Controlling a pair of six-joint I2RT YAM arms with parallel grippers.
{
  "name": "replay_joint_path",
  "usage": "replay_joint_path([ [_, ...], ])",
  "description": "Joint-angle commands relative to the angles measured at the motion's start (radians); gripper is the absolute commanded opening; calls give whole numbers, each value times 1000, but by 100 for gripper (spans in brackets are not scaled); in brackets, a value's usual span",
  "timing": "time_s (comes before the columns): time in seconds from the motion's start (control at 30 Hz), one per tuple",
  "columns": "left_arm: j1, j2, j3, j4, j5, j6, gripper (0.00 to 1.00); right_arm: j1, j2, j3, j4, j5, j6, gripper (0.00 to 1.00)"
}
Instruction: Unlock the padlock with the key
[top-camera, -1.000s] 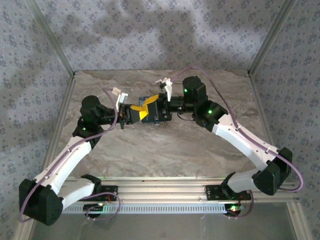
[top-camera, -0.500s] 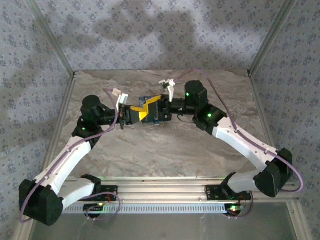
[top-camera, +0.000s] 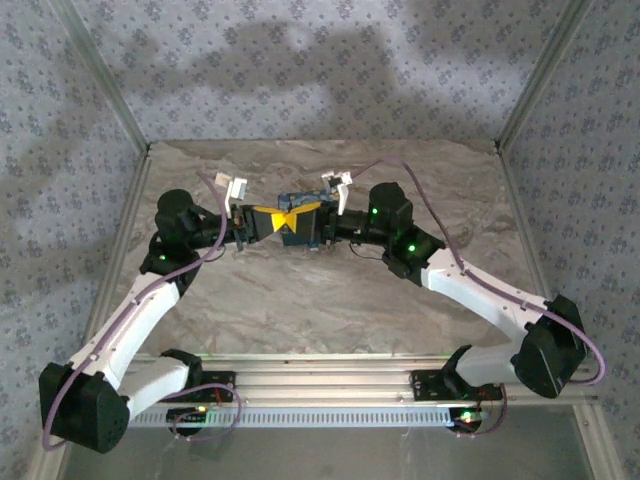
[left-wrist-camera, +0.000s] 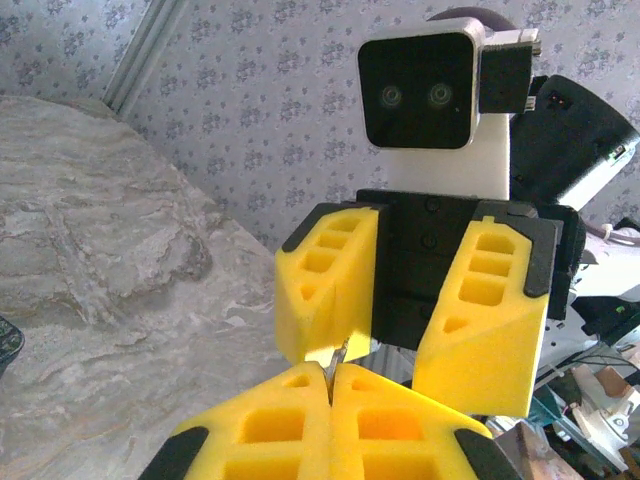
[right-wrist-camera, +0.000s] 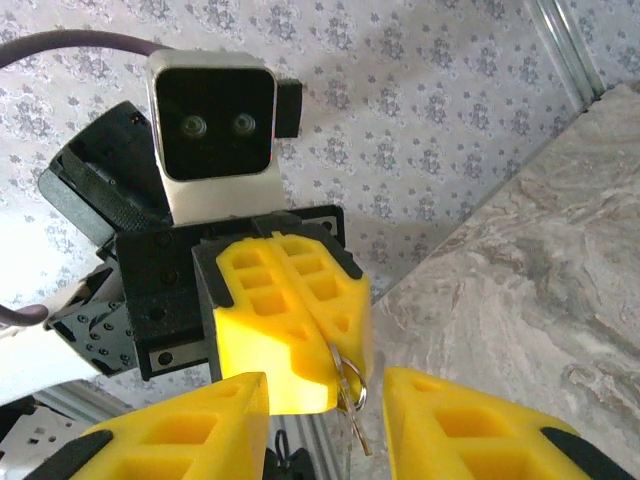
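On the left, my left arm (top-camera: 150, 300) reaches in over the marbled counter (top-camera: 300, 310) toward the middle. The left gripper (left-wrist-camera: 330, 385) has its yellow jaws pressed flat together, no gap between them. Pinched in that seam is the key (right-wrist-camera: 354, 425). From the right wrist camera I see its ring (right-wrist-camera: 350, 383) caught at the tip of the closed jaws, with the thin metal blade hanging down below it. From the left wrist camera, just a sliver of metal pokes out past the tips.

At centre, the two grippers meet nose to nose, well above the near edge and toward the far side of the counter. The right gripper (left-wrist-camera: 395, 365) faces the left one head-on with its jaws standing apart and nothing clamped between them. The closed left tips and the key sit right at the mouth of that gap. I can't tell whether the foam pads touch each other.

Just under and right of the meeting point I see the blue painted box (top-camera: 308, 238), resting on the counter below the right gripper. Further right, the right arm (top-camera: 470, 290) stretches back to its base at the near right corner.
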Motion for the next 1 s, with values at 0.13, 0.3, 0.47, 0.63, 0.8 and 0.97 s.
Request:
replay_joint_path([
  [0.13, 3, -9, 4, 47, 19, -22, 0, -3, -10, 12, 53, 33, 14, 27],
  [0.3, 4, -12, 4, 43, 22, -21, 0, -3, -6, 14, 52, 32, 17, 22],
  [0.47, 3, -13, 5, 42, 21, -20, 0, 0, 1, 13, 48, 28, 18, 26],
  [0.63, 6, -15, 11, 39, 21, -19, 0, 2, 8, 10, 44, 29, 14, 25],
  [0.8, 8, -18, 16, 31, 21, -13, 0, 0, 12, 13, 33, 37, 5, 24],
  [0.97, 9, -17, 22, 15, 21, -3, 0, -1, 12, 13, 30, 40, 0, 15],
])
